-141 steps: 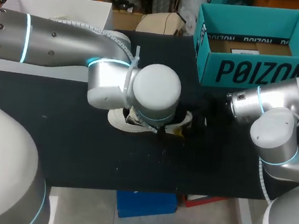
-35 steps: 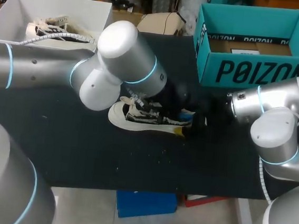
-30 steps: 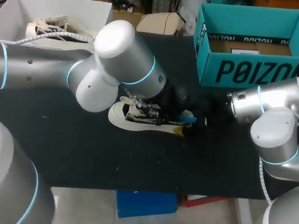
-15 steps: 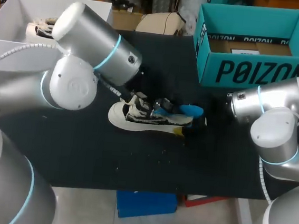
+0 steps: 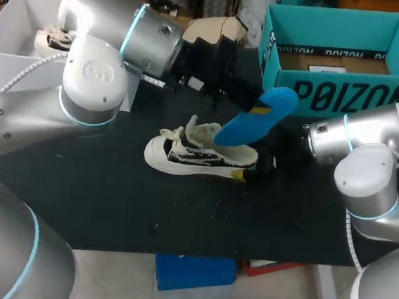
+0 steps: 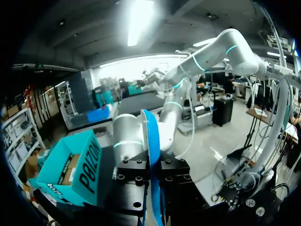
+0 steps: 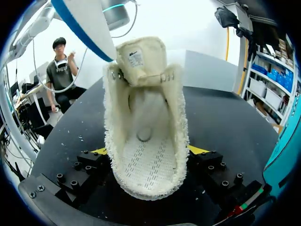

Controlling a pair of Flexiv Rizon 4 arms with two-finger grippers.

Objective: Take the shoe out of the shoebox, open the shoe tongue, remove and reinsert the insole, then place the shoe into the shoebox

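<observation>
While the shoe [image 5: 192, 152] lies on its sole near the middle of the black table [image 5: 109, 204], toe to the left and heel to the right, its blue insole [image 5: 258, 116] is held clear of it in the air, slanting above the heel end with its upper end toward the far right. The insole is pinched edge-on between the nearly closed fingers of the left gripper [image 5: 250, 98], as is seen plainly in the left wrist view, where the blue strip [image 6: 153, 155] stands upright between the two black finger blocks of that gripper [image 6: 154, 188]. The heel of the shoe [image 7: 146, 117] is clasped from both sides by the right gripper [image 7: 148, 155], whose fingers are spread only as wide as the heel (a yellow tip is pressed against each flank). The tongue [image 7: 141, 59] is turned up and the fleecy lining is laid bare. The teal shoebox [image 5: 346, 93] is set at the far right of the table, well apart from the shoe. At the far left a white box [image 5: 29, 6] is seen, with a second shoe [image 5: 55, 37] inside it.
</observation>
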